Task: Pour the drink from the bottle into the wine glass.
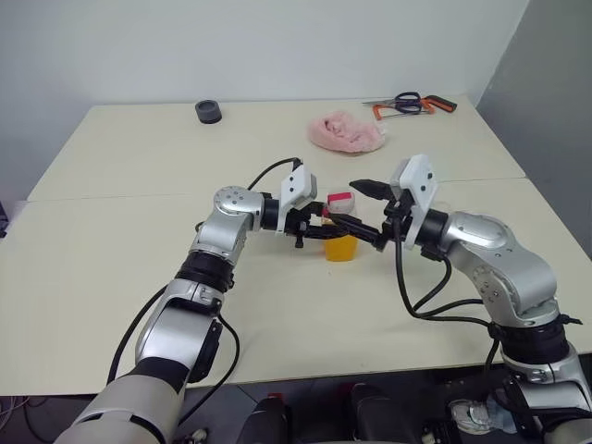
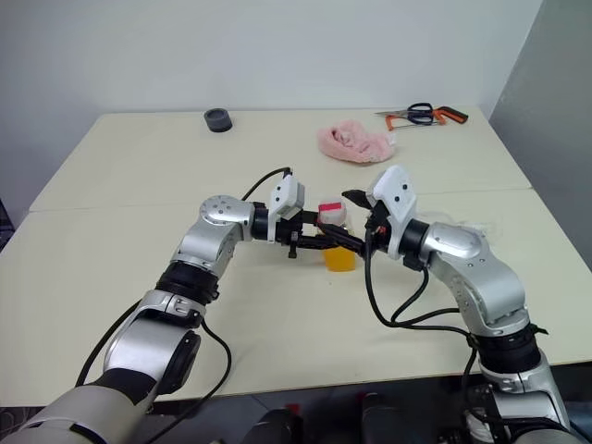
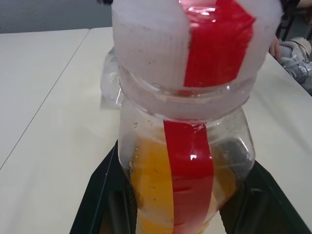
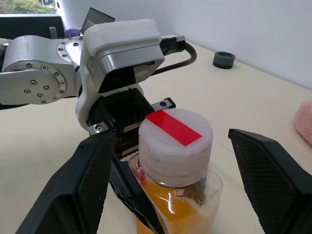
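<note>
Uncapping step: left gripper (image 1: 319,225) clamped on bottle (image 1: 339,239) at table (image 1: 139,166) centre, right gripper (image 4: 170,161) spread at 3 and 9 o'clock of cap (image 4: 175,141), probably closes and twists next

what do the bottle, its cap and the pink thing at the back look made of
Bottle: clear, glossy plastic by the look; the orange drink shows through its wall and it catches highlights.
Cap: pale, matte, finely ribbed plastic, probably, with a shiny red strip like tape across it.
Pink thing: soft crumpled cloth or towel, apparently; folds show, no shine.
</note>
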`<control>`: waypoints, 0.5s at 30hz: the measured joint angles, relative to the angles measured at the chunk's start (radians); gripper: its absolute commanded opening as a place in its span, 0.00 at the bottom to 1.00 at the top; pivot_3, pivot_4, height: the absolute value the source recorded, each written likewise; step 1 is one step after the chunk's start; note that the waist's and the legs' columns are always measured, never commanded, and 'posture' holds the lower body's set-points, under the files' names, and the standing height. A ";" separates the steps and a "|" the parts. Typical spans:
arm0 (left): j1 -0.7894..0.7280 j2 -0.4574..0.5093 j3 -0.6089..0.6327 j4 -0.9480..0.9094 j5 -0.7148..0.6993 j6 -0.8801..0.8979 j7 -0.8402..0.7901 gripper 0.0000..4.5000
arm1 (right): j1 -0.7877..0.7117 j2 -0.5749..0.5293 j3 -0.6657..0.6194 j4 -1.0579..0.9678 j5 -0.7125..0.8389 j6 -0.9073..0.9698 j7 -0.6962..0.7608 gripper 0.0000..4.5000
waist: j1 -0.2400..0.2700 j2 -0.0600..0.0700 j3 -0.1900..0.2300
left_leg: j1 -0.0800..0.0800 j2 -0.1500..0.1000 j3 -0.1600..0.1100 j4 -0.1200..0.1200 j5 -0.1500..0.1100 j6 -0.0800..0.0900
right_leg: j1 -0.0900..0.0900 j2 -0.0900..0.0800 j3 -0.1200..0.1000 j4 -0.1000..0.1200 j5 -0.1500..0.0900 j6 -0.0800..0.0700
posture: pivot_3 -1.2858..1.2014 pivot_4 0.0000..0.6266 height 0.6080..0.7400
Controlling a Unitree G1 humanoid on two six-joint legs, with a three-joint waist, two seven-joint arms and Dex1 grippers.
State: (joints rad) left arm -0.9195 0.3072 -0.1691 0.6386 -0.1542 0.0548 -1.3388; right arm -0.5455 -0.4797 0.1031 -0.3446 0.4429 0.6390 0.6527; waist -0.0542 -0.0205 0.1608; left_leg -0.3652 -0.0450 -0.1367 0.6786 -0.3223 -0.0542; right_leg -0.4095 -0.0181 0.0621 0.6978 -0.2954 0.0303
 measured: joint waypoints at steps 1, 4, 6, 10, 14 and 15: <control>0.000 0.000 0.000 0.000 0.000 0.000 0.000 0.38 | 0.000 0.001 0.001 0.002 -0.003 -0.003 0.000 0.87 | 0.000 0.000 0.000 | 0.000 0.000 0.000 0.000 0.000 0.000 | 0.000 0.000 0.000 0.000 0.000 0.000 | 0.52 0.24 1.00; 0.000 0.000 0.000 0.000 0.001 0.000 0.000 0.38 | -0.011 0.011 0.005 0.014 -0.021 -0.018 0.000 0.87 | 0.000 0.000 0.000 | 0.000 0.000 0.000 0.000 0.000 0.000 | 0.000 0.000 0.000 0.000 0.000 0.000 | 0.52 0.24 1.00; 0.000 0.000 0.000 0.000 0.001 0.000 0.000 0.38 | -0.020 0.019 0.007 0.024 -0.029 -0.023 0.000 0.87 | 0.000 0.000 0.000 | 0.000 0.000 0.000 0.000 0.000 0.000 | 0.000 0.000 0.000 0.000 0.000 0.000 | 0.52 0.24 1.00; 0.000 0.000 0.000 0.000 0.000 0.000 0.000 0.37 | -0.022 0.026 0.008 0.039 -0.038 -0.033 0.000 0.74 | 0.000 0.000 0.000 | 0.000 0.000 0.000 0.000 0.000 0.000 | 0.000 0.000 0.000 0.000 0.000 0.000 | 0.52 0.24 1.00; 0.000 0.000 0.000 0.000 0.000 0.001 0.002 0.37 | -0.022 0.031 0.021 0.041 -0.046 -0.043 0.007 0.43 | 0.000 0.000 0.000 | 0.000 0.000 0.000 0.000 0.000 0.000 | 0.000 0.000 0.000 0.000 0.000 0.000 | 0.52 0.24 1.00; 0.000 0.000 0.000 0.000 0.001 0.001 0.002 0.37 | -0.022 0.031 0.021 0.041 -0.047 -0.043 0.008 0.41 | 0.000 0.000 0.000 | 0.000 0.000 0.000 0.000 0.000 0.000 | 0.000 0.000 0.000 0.000 0.000 0.000 | 0.52 0.24 1.00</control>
State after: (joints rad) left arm -0.9194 0.3072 -0.1690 0.6384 -0.1537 0.0555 -1.3365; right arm -0.5679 -0.4487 0.1241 -0.3039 0.3955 0.5957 0.6606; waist -0.0539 -0.0205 0.1608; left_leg -0.3652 -0.0451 -0.1370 0.6786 -0.3223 -0.0542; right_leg -0.4096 -0.0182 0.0620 0.6979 -0.2953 0.0303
